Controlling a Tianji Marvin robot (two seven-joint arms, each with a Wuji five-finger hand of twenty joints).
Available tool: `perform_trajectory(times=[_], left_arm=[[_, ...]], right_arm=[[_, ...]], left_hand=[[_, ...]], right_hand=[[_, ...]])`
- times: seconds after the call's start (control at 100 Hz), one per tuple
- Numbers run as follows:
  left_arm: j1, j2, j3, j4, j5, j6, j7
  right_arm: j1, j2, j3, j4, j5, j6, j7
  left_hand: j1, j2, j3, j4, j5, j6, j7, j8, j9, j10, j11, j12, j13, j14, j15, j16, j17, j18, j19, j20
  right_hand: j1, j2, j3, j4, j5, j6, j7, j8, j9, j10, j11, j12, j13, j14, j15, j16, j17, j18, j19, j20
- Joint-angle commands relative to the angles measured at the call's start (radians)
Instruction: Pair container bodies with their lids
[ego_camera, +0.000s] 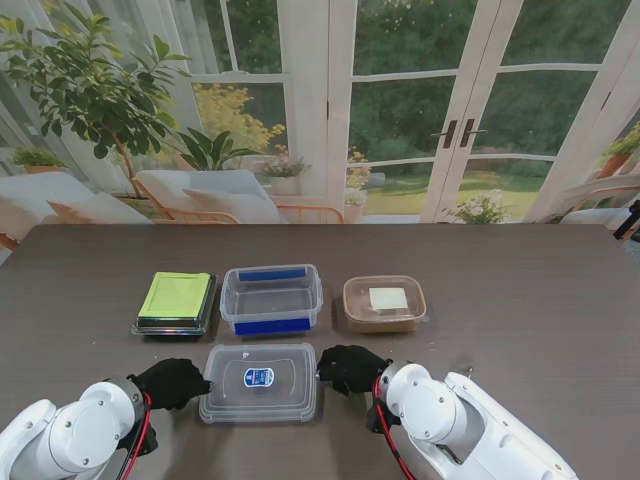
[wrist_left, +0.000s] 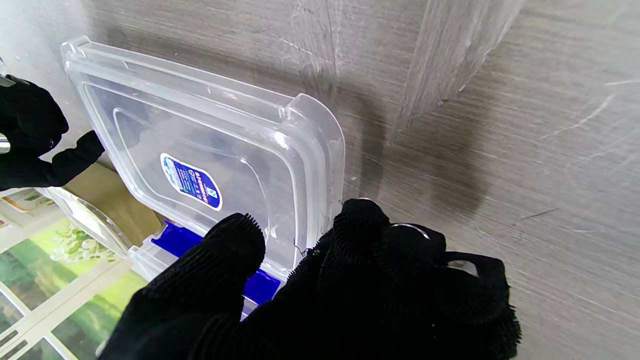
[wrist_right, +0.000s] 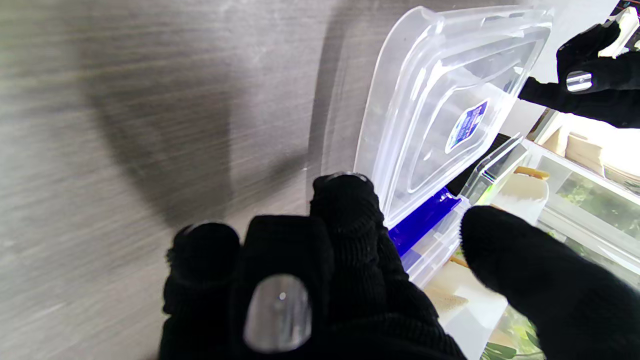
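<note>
Left hand (ego_camera: 172, 383), right hand (ego_camera: 350, 368): fingers at opposite short edges of clear lid (ego_camera: 259, 381).
Lid near desk's (ego_camera: 520, 300) front edge; firm grasp cannot be told.

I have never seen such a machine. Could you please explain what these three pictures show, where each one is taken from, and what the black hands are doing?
It is a robot with two white arms ending in black-gloved five-finger hands. The wide picture looks down at the table from a camera above its shoulders. The other two come from a camera on each wrist, looking along the fingers; they appear upside down.

Farther from me stand three containers: a green-lidded box, an open clear box with blue clips, and a small brown box. Nearer to me is a clear lid with a blue label.

The left hand and right hand are at opposite ends of that lid, fingers at its edges. Whether it is lifted yet, I cannot tell.
</note>
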Motion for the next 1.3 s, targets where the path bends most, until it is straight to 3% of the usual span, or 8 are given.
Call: perform_trajectory(times=[0.0,0.62,1.29], left_arm=[[0.006,-0.009,0.003,-0.027,-0.004,-0.012,-0.024],[-0.019,-0.008,-0.012,-0.065,0.005,-0.026,-0.038],[-0.212,-0.001,0.064,0.035,-0.042,0.02,-0.072]], right_arm=[[-0.009,-0.014,-0.004,-0.028,0.003,-0.008,0.013],[0.003,-0.029,0.033,-0.074,0.013,0.026,-0.029],[0.142,-0.061,0.002,0.018,0.084,0.06,-0.051]], left_hand=[[0.002,0.03,-0.014,0.004,0.039,-0.121,0.011,0.007,0.013,0.021,0.004,0.014,0.006,0.049,0.044,0.021,-0.028,-0.024,-0.033,0.012],[0.002,0.03,-0.017,0.005,0.042,-0.118,0.013,0.007,0.014,0.021,-0.001,0.012,0.005,0.05,0.041,0.023,-0.03,-0.024,-0.037,0.014],[0.003,0.029,-0.016,0.005,0.04,-0.116,0.012,0.007,0.011,0.021,-0.006,0.014,0.001,0.051,0.037,0.024,-0.033,-0.025,-0.04,0.014]], right_hand=[[-0.019,0.006,0.016,0.009,-0.038,-0.194,-0.057,-0.024,0.005,0.013,0.042,0.009,0.033,-0.01,0.04,-0.008,0.553,0.021,0.075,-0.001],[-0.015,0.002,0.019,0.006,-0.031,-0.192,-0.061,-0.027,0.004,0.019,0.043,0.006,0.032,-0.002,0.036,-0.012,0.548,0.027,0.074,0.005],[-0.016,0.002,0.012,-0.001,-0.033,-0.193,-0.066,-0.029,0.001,0.024,0.043,0.005,0.032,0.002,0.035,-0.014,0.546,0.029,0.073,0.007]])
